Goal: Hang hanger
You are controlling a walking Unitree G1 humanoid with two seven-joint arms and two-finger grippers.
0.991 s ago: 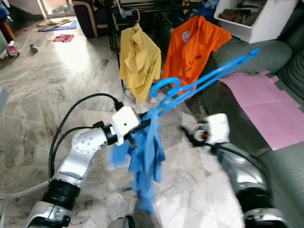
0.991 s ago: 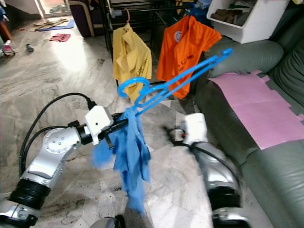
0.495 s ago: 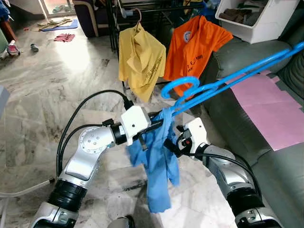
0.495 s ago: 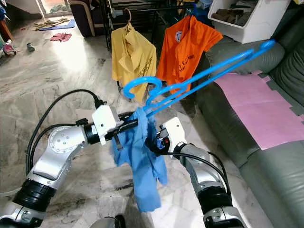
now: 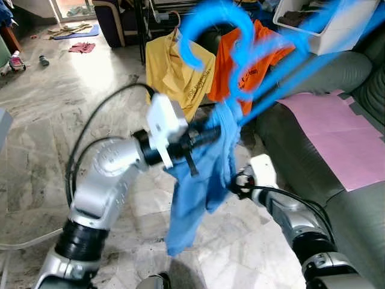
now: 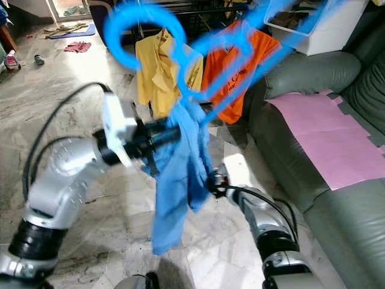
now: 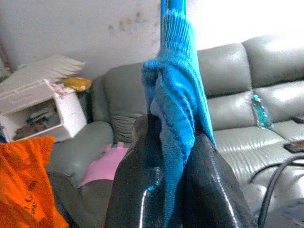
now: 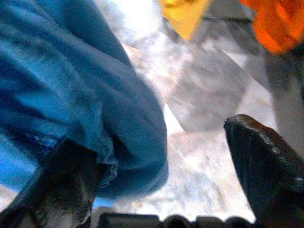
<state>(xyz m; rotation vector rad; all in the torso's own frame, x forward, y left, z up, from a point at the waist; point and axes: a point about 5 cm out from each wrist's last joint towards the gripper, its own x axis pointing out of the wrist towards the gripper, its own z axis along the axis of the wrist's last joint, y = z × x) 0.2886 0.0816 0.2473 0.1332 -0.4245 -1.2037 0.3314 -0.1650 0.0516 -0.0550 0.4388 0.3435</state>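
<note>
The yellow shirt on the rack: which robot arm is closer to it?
Left. The left gripper, holding the blue shirt and hanger, is raised just before the yellow shirt; the right gripper sits lower, nearer the sofa.

The blue hanger [image 5: 252,54] is smeared by motion blur, and its far end runs off the top edge. I see the blue shirt [image 6: 180,174] against one finger of the right gripper [image 6: 212,180], and its fingers are open, from the wrist view.

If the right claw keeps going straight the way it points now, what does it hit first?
Probably the blue shirt: it hangs right at the open right claw, against one finger. Beyond is floor.
</note>
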